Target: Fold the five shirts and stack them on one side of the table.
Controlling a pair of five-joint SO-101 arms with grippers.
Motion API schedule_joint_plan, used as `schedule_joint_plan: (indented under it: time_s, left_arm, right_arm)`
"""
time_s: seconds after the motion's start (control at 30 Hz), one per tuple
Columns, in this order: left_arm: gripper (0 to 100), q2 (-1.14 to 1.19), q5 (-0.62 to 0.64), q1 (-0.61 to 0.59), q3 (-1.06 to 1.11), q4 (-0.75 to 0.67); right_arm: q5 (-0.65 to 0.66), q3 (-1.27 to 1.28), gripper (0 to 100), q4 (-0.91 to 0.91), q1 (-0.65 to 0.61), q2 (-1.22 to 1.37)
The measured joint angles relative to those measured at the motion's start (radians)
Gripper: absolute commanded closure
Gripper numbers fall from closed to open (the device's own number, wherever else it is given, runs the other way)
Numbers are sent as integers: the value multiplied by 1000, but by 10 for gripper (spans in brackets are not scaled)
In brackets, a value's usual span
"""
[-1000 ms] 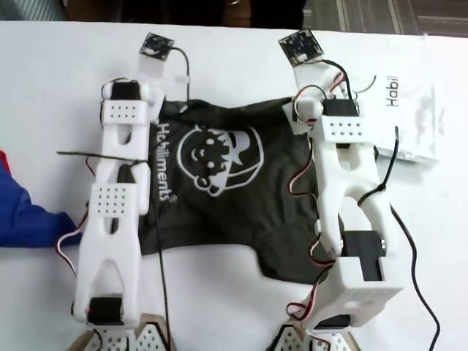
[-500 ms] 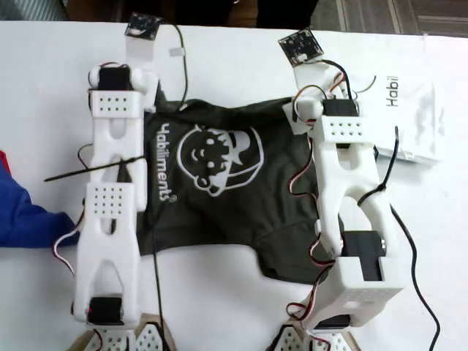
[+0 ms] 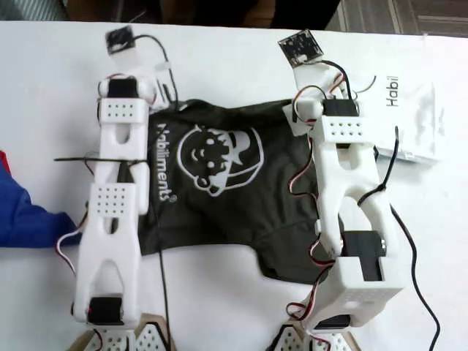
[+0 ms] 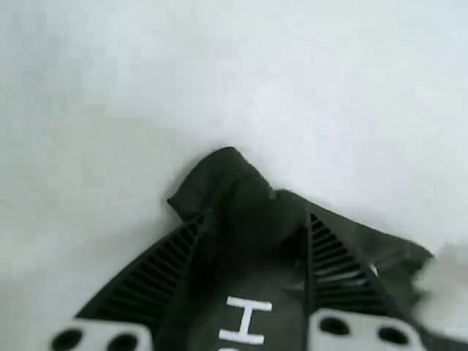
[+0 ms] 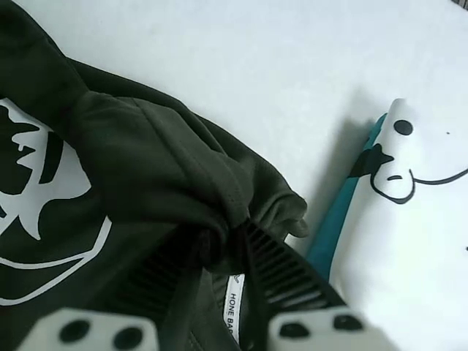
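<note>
Now the left claw (image 4: 252,208) has swung a little to its own side. Half a second ago it was stretched farther out across the table (image 3: 234,66), and it has since come back a bit. It is open around the far corner of the dark shirt (image 3: 219,197), with a bump of cloth poking out between its black fingers (image 4: 172,252). The white letters (image 3: 162,164) along that edge showed more a moment ago. Now the arm covers some of them again.

The right claw (image 5: 228,252) has not moved at all. It stays clamped on the other far corner, where the cloth is bunched up in a thick roll.

So I think only the right claw holds the top edge by its corner, and the left one is lining up to grasp the other corner. No fold has been made in this shirt yet, so most of the job is still to come.

Some things are hard to see. From above, both arms lie over the sides of the dark shirt, so its side edges are covered. The near corner looks lumpy, but I cannot tell how it is tucked. A blue shirt (image 3: 22,219) is cut off by the left edge. A white shirt (image 3: 413,121) looks folded and sits just beside the right arm (image 3: 351,183), which hides part of it.
</note>
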Motion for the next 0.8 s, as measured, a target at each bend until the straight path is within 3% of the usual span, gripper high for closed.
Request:
schedule_joint_plan:
  time_s: [0.27,0.43,0.67,0.8]
  left_arm:
    - [809,28,25,-9,-2,-37]
    - [978,32,-98,2,-2,-40]
    - [972,35,-166,17,-11,-48]
    - [972,37,-166,20,-89,31]
  right_arm:
    - [0,0,980,6,0,0]
    - [0,0,980,6,0,0]
    - [0,0,980,9,0,0]
    - [0,0,980,32,0,0]
